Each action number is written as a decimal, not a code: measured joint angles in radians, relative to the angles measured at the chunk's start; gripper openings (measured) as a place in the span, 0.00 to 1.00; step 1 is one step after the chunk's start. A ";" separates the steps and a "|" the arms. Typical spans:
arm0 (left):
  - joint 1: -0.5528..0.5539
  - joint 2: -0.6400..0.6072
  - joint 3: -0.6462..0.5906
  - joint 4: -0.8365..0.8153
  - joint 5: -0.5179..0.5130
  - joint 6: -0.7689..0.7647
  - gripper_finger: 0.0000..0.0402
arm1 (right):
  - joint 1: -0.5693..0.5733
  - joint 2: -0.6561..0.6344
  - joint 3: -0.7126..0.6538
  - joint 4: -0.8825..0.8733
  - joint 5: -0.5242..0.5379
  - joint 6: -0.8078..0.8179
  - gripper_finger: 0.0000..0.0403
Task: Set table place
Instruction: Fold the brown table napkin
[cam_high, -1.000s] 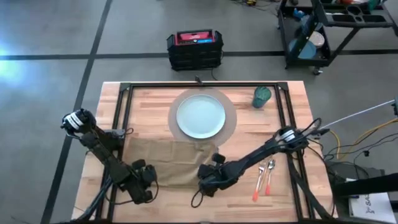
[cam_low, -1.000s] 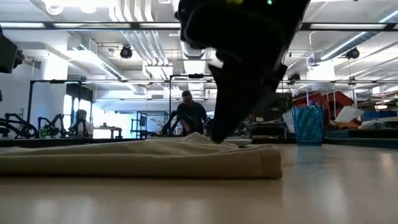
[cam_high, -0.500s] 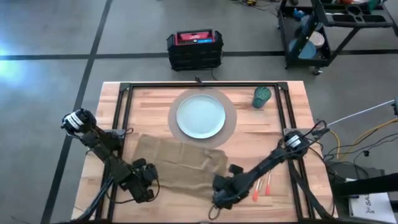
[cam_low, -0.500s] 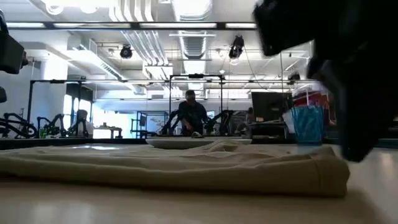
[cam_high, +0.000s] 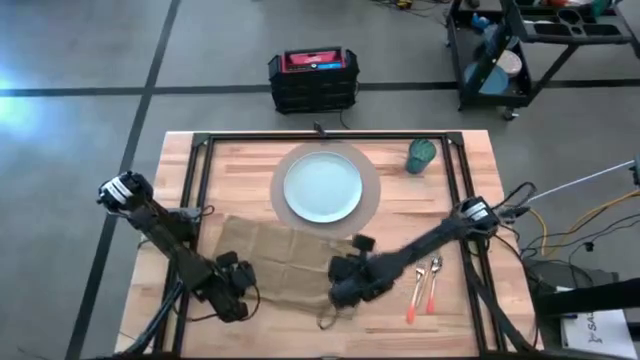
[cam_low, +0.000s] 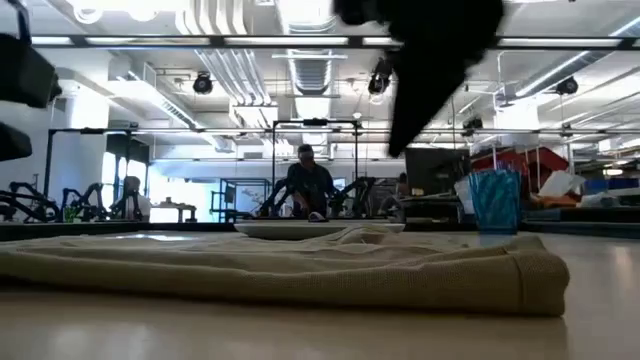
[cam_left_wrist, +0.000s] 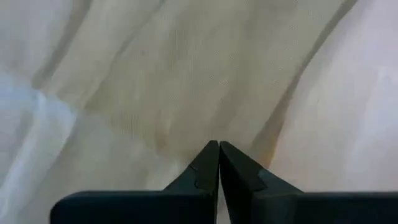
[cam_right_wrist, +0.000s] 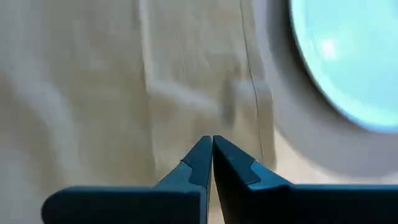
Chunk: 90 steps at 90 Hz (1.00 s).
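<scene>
Your right gripper (cam_high: 343, 290) sits over the napkin's (cam_high: 285, 262) far right corner, on the side toward the plate (cam_high: 323, 186). In its wrist view the two fingers (cam_right_wrist: 205, 163) are pressed tip to tip with no cloth between them, and the napkin (cam_right_wrist: 124, 81) spreads beneath, with the plate (cam_right_wrist: 348, 56) and the mat's (cam_right_wrist: 292, 118) edge beyond it. From the low view the gripper hangs above the cloth (cam_low: 300, 265) rather than touching it.

Your left gripper (cam_high: 233, 298) is at the napkin's near left corner, farther from the plate. Its fingers (cam_left_wrist: 214, 171) also meet at the tips with nothing visibly pinched; the napkin (cam_left_wrist: 186, 74) fills the view just past them.

The napkin lies spread and rumpled on the table (cam_high: 470, 215), its far edge just beside or slightly over the round mat (cam_high: 372, 200) that carries the plate. The fork (cam_high: 430, 283) and spoon (cam_high: 417, 292) lie side by side to the right of the napkin, clear of the mat. The cup (cam_high: 421, 155) stands just right of the mat, at the table's far side.
</scene>
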 joint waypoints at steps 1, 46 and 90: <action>0.000 -0.005 0.004 0.000 -0.008 0.001 0.00 | -0.009 0.000 -0.001 0.018 -0.013 -0.018 0.00; -0.011 -0.042 0.129 -0.099 -0.244 -0.113 0.00 | -0.107 0.016 -0.040 0.184 -0.346 -0.262 0.00; 0.099 0.206 0.121 -0.026 -0.124 -0.061 0.00 | 0.119 0.056 -0.048 0.261 -0.245 0.055 0.00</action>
